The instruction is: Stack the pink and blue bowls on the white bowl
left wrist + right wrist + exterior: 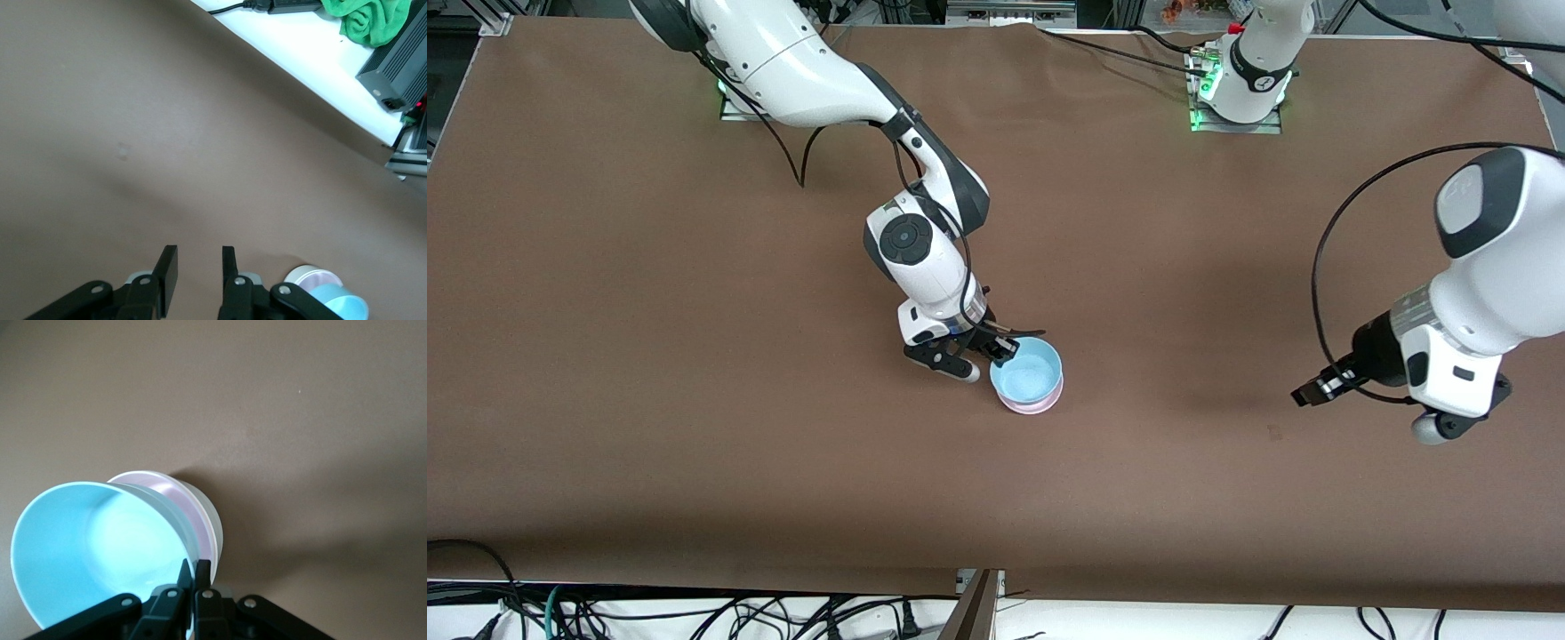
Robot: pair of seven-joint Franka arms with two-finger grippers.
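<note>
The light blue bowl (1027, 373) sits in the pale pink bowl (1040, 406) near the middle of the table. In the right wrist view the blue bowl (93, 547) lies nested in the pink bowl (170, 488), which rests in the white bowl (212, 515). The white bowl is hidden in the front view. My right gripper (996, 356) is shut on the blue bowl's rim, one finger inside and one outside (193, 565). My left gripper (1307, 391) is open and empty (197, 257), and moves above the table at the left arm's end.
The brown table cover (694, 400) is bare around the stack. Cables (694, 613) lie below the table's edge nearest the front camera. A green cloth (370, 17) and black boxes (400, 60) lie off the table.
</note>
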